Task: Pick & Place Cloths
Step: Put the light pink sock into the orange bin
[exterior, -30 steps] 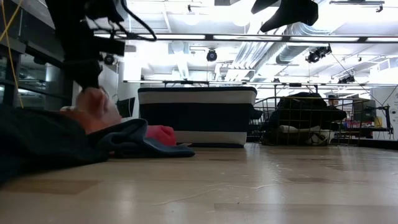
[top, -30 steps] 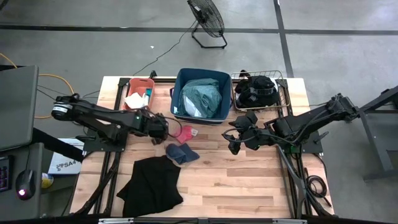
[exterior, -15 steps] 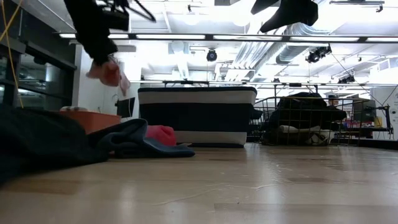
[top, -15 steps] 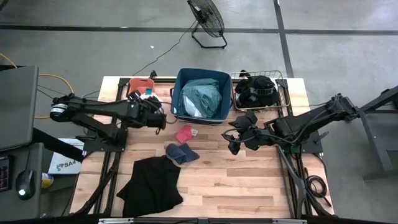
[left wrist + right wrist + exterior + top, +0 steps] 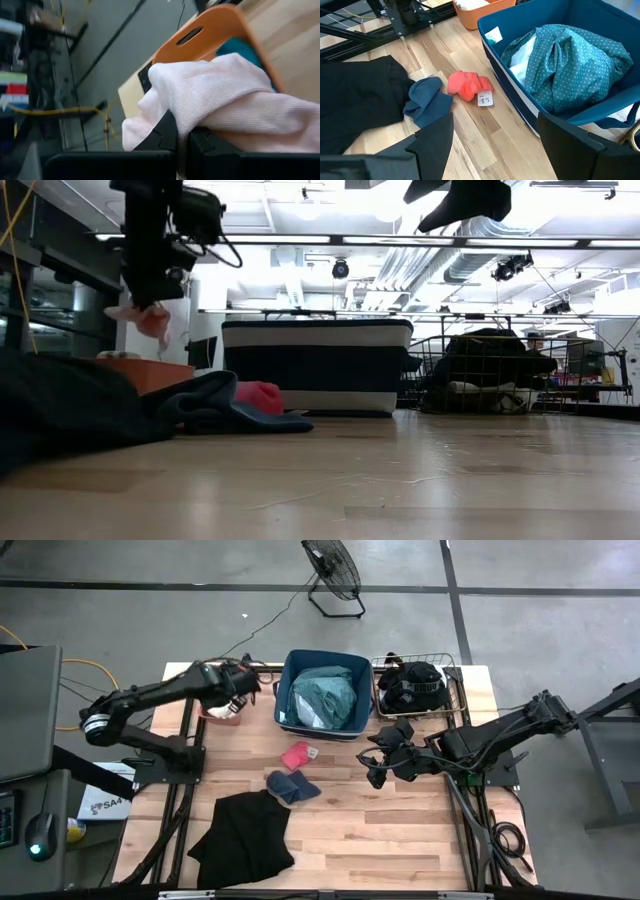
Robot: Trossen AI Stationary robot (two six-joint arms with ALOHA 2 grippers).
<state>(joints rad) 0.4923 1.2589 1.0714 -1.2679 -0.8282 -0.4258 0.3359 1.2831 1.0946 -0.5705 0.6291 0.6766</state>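
Observation:
My left gripper (image 5: 236, 692) is over the orange bin (image 5: 150, 370) at the table's far left, shut on a small pink cloth (image 5: 150, 318). My right gripper (image 5: 378, 766) hangs open right of the table's middle, touching nothing. A red cloth (image 5: 297, 755), a blue cloth (image 5: 291, 786) and a large black cloth (image 5: 243, 838) lie on the wood. A teal shirt (image 5: 325, 695) fills the navy bin (image 5: 288, 690), and a black cloth (image 5: 415, 685) lies in the wire bin (image 5: 455, 690). My left gripper pinches a bunched part of the pink cloth (image 5: 200, 117) between its two fingers (image 5: 167, 132), several layers thick. The fingers slant downward. The cloth bulges out past the fingertips and hangs below them, lifted clear of the orange bin's rim (image 5: 215, 22).
The three bins stand in a row along the far edge. Bare wood lies at the near right of the table (image 5: 400, 840). A fan (image 5: 335, 570) stands on the floor beyond the table.
My left gripper has swung from beside the red cloth toward the table's far left and risen, turning as it went, still shut on the pink cloth. The cloth has gone from table level to hanging above the orange bin.

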